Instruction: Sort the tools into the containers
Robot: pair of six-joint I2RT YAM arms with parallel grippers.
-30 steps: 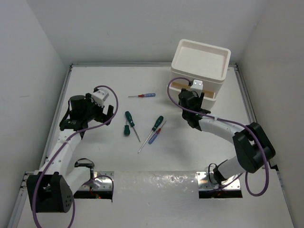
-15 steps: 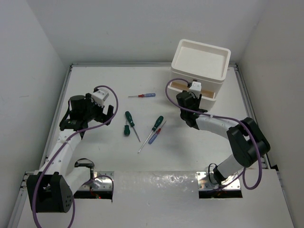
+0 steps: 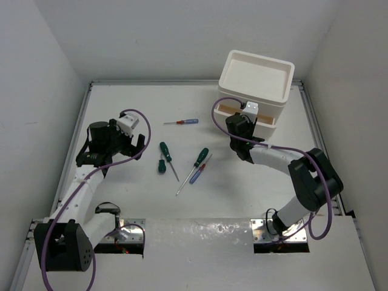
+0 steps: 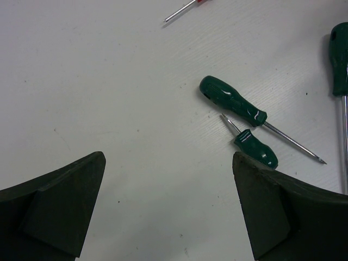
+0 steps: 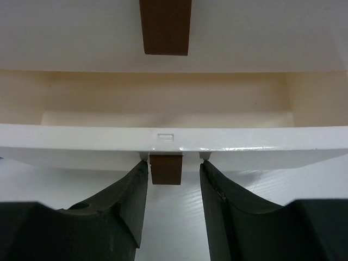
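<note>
Five screwdrivers are seen from the overhead camera, scattered across the white table point(image 3: 133, 103). A thin blue-and-red screwdriver point(image 3: 182, 122) is placed toward the back. A long green screwdriver point(image 3: 165, 151) is flanked by a stubby green screwdriver point(image 3: 161, 166). A second long green screwdriver point(image 3: 201, 157) is laid right against a second blue-and-red screwdriver point(image 3: 199, 172). The white drawer stack point(image 3: 288, 85) is set at the back right. The left gripper point(image 3: 140, 147) is held left of the tools, and the right gripper point(image 3: 242, 120) is pushed up to the stack's front.

In the left wrist view, the dark fingers point(image 4: 60, 206) are shown spread wide with only table between them. The long green and stubby screwdrivers are caught ahead, toward one finger.

In the right wrist view, one drawer point(image 5: 163, 138) is shown pulled out. Its brown tab handle point(image 5: 166, 169) is framed closely by both fingers point(image 5: 117, 212). A sliver of gap is seen on one side, so whether the tab is pinched cannot be told. An upper tab point(image 5: 165, 27) is visible above.
</note>
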